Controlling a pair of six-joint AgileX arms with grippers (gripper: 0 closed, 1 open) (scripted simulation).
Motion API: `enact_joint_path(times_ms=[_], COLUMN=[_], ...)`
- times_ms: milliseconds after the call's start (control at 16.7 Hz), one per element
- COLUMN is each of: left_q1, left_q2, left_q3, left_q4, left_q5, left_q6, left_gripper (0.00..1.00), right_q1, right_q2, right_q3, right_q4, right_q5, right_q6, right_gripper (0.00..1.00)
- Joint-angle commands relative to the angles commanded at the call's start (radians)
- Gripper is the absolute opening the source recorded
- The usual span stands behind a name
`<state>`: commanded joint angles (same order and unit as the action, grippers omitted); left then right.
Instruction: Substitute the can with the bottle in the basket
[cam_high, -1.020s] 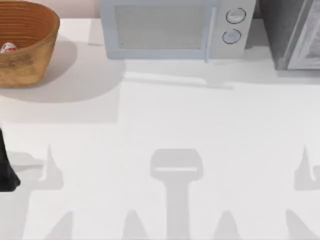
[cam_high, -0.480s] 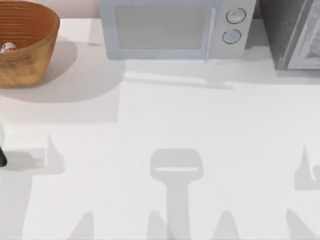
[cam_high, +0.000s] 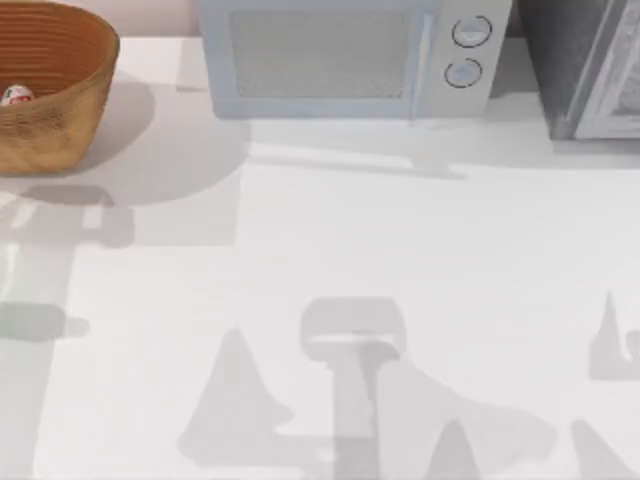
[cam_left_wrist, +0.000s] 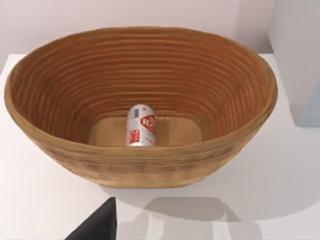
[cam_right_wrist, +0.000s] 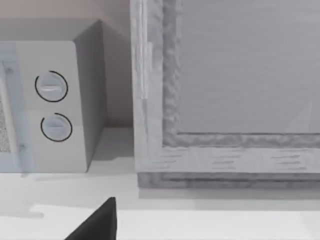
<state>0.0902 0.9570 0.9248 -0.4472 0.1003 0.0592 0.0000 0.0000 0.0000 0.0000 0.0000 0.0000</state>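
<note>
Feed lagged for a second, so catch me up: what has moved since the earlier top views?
The dark left arm that showed at the top view's left edge has gone from there, and the arm shadows on the table have shifted toward the basket. The can stays lying inside the basket; the microwave is unmoved.

A matte black, wedge-shaped piece of the left gripper (cam_left_wrist: 97, 225) juts into the left wrist view, flat-sided and sharp-edged. An identical plain black wedge of the right gripper (cam_right_wrist: 97, 224) appears in the right wrist view.
</note>
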Motion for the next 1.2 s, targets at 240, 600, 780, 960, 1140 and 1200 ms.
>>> enact_joint_path(times_ms=[240, 600, 780, 960, 1140, 1200], left_q1=[0.033, 0.076, 0.093, 0.106, 0.113, 0.115], left_q2=[0.42, 1.015, 1.262, 1.45, 1.562, 1.58], left_q3=[0.393, 0.955, 1.188, 1.364, 1.47, 1.486], left_q4=[-0.2, -0.484, -0.602, -0.69, -0.744, -0.752], left_q5=[0.051, 0.125, 0.156, 0.179, 0.193, 0.196], left_q6=[0.026, 0.065, 0.083, 0.096, 0.104, 0.106], left_gripper=[1.0, 1.0, 1.0, 1.0, 1.0, 1.0], right_q1=[0.0, 0.0, 0.0, 0.0, 0.0, 0.0], right_q2=[0.0, 0.0, 0.0, 0.0, 0.0, 0.0], right_q3=[0.0, 0.0, 0.0, 0.0, 0.0, 0.0], right_q4=[0.0, 0.0, 0.0, 0.0, 0.0, 0.0], right_q5=[0.0, 0.0, 0.0, 0.0, 0.0, 0.0], right_q6=[0.0, 0.0, 0.0, 0.0, 0.0, 0.0], right_gripper=[1.0, 1.0, 1.0, 1.0, 1.0, 1.0])
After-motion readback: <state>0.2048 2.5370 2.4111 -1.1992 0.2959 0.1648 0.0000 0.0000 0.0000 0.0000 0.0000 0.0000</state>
